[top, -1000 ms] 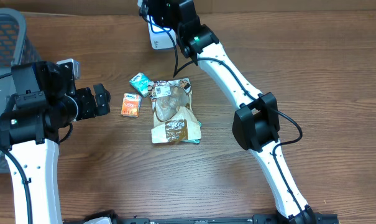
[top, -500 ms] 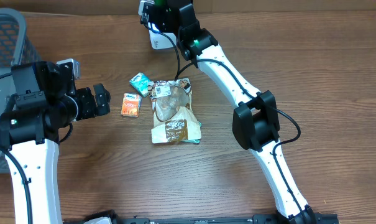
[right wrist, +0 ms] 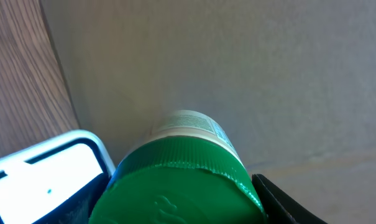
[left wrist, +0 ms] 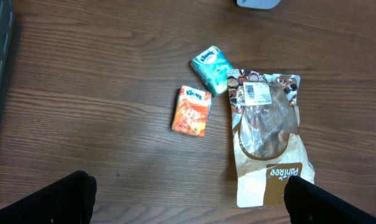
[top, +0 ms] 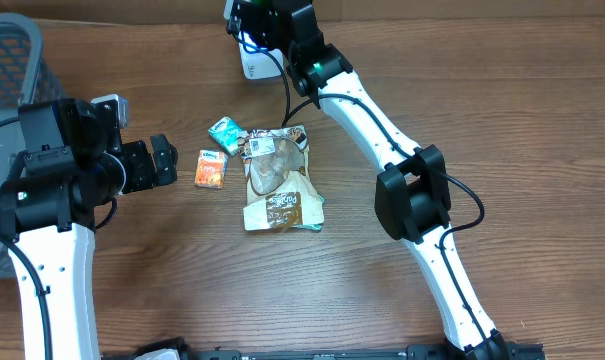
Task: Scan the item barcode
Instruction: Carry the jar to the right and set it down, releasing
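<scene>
Brown wood is seen all over the tabletop [top: 502, 120], and a plain tan wall [right wrist: 237, 62] is seen behind its far edge. The green-lidded bottle [right wrist: 181, 180] is held up by the right gripper [top: 254, 18] at the middle of the far edge, just beside the white scanner [top: 258, 66]. The right fingers [right wrist: 281, 199] are pressed against the bottle's sides, so the bottle is gripped. From the right wrist camera the green lid is seen close up, and a white label with a bit of blue is seen past it. Whether the bottle touches the scanner cannot be told.

The left gripper [top: 162, 160] is held over the left part of the tabletop. Its fingers [left wrist: 57, 199] are spread wide, and nothing is held between them.

Three things are laid flat near the middle of the tabletop. A brown snack bag [top: 277, 180] is placed with a white sticker near its far end. A teal tissue pack [top: 225, 133] is set against the bag's far left corner. An orange tissue pack [top: 211, 168] is laid just beside the teal one, apart from the bag. A gray basket [top: 12, 60] is seen at the far left corner.
</scene>
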Motion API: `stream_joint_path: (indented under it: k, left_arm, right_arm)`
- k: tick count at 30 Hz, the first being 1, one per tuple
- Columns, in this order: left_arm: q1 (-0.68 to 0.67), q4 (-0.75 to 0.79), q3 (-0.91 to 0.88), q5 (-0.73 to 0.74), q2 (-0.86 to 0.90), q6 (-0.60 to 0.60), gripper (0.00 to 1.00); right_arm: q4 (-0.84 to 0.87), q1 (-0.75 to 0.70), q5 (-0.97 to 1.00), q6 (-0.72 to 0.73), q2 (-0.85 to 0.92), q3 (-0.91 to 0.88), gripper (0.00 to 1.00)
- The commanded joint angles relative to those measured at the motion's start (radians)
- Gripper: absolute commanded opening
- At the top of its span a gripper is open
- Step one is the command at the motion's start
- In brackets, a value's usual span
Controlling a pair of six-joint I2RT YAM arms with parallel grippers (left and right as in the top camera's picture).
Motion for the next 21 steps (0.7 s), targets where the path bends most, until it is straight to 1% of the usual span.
stream_joint_path:
  k: [1, 3, 4, 6, 8, 10, 12, 16, 18, 21]
  left_arm:
    - [0.005, 0.001, 0.013, -0.006, 0.002, 0.008, 1.00]
    - [0.005, 0.001, 0.013, -0.006, 0.002, 0.008, 0.99]
    - [0.005, 0.002, 0.013, -0.006, 0.002, 0.008, 1.00]
    - [0.005, 0.002, 0.013, -0.006, 0.002, 0.008, 1.00]
    - [0.005, 0.002, 0.013, -0.006, 0.002, 0.008, 0.99]
    - [0.005, 0.001, 0.013, -0.006, 0.002, 0.008, 1.00]
    - [0.005, 0.001, 0.013, -0.006, 0.002, 0.008, 1.00]
    - [0.005, 0.002, 0.013, -0.006, 0.002, 0.008, 0.99]
    - [0.005, 0.001, 0.013, -0.006, 0.002, 0.008, 0.99]
    - [0.005, 0.002, 0.013, -0.006, 0.002, 0.008, 1.00]
  right_arm:
    - [0.018, -0.015, -0.039, 0.202, -0.081, 0.005, 0.29]
    - [0.017, -0.024, -0.038, 0.328, -0.122, 0.005, 0.22]
    - [0.006, -0.031, -0.038, 0.414, -0.148, 0.005, 0.20]
    - [-0.028, -0.042, -0.034, 0.562, -0.199, 0.005, 0.20]
    - [-0.102, -0.055, -0.034, 0.682, -0.257, 0.006, 0.20]
    - [-0.219, -0.069, -0.034, 0.789, -0.320, 0.006, 0.21]
    - [-0.360, -0.087, -0.035, 0.883, -0.384, 0.007, 0.24]
    - [-0.665, -0.135, -0.034, 1.072, -0.500, 0.007, 0.23]
    - [-0.832, -0.165, -0.034, 1.144, -0.539, 0.007, 0.23]
    - [-1.053, -0.216, -0.035, 1.181, -0.560, 0.007, 0.23]
